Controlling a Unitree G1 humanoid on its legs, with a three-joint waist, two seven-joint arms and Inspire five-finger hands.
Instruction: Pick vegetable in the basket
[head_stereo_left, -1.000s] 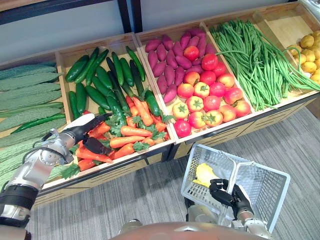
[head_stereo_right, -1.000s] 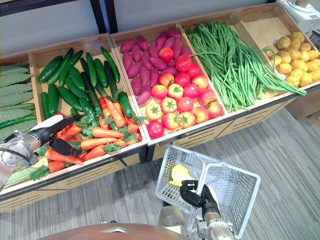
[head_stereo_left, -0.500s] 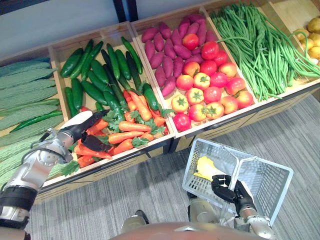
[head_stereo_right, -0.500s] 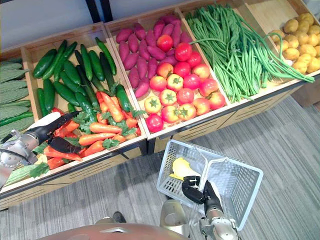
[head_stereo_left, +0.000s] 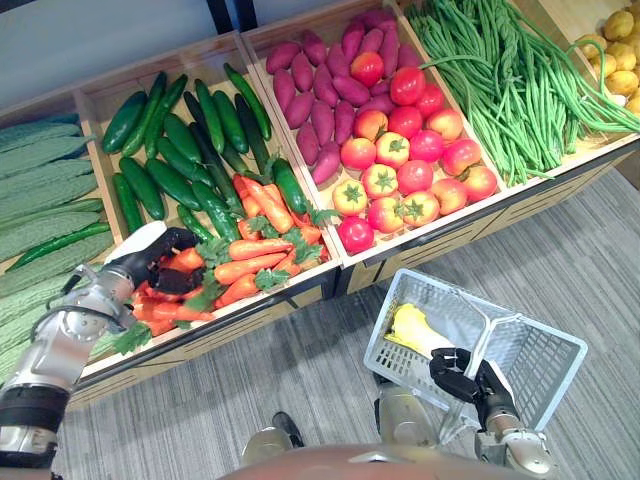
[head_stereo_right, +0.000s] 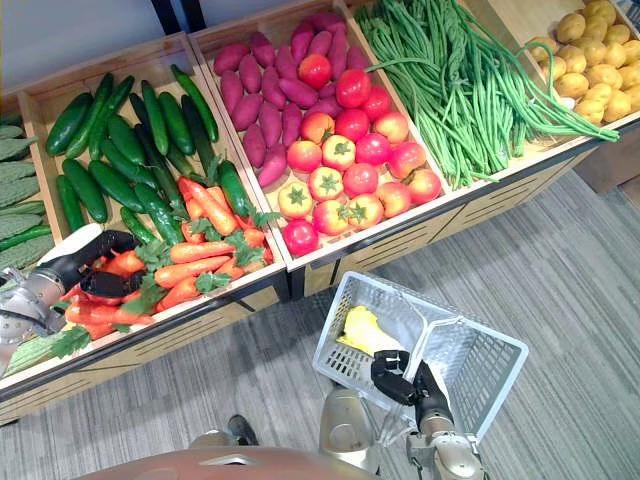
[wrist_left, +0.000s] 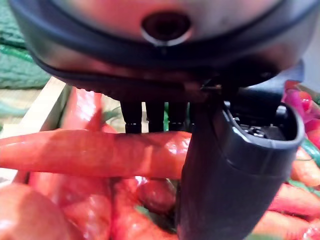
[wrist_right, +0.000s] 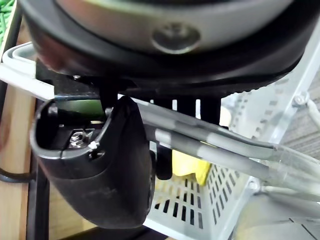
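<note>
A: Change since half a second ago: we see the left robot hand (head_stereo_left: 150, 262) drop from lying spread above the carrots (head_stereo_left: 250, 270) to curling into them. The whole eye view has also shifted, so we log camera motion, not produce motion.

B: Agreed. In its wrist view the fingers (wrist_left: 155, 117) sit behind one carrot (wrist_left: 90, 152) and the thumb crosses in front of it. We record the hand still closing on that carrot, not yet a pinch.

A: Is the carrot lifted?

B: Not yet. It touches the pile directly beneath the hand, inside the counter (head_stereo_left: 230, 328) bin. We judge the grasp still being made and the lift not yet done.

A: What about the right robot hand (head_stereo_left: 468, 375)?

B: It is wrapped tight round the basket handle (wrist_right: 210, 140), with the basket (head_stereo_left: 540, 345) hanging below it. One yellow vegetable (head_stereo_left: 412, 328) lies inside, just beyond the fingers.

A: What does this mean for the task?

B: The pick is not yet secured, and the transfer remains. The basket is well apart from the left hand, across toward the right hand, so we expect a long carry. The risk is neighbouring carrots dragging along.
</note>
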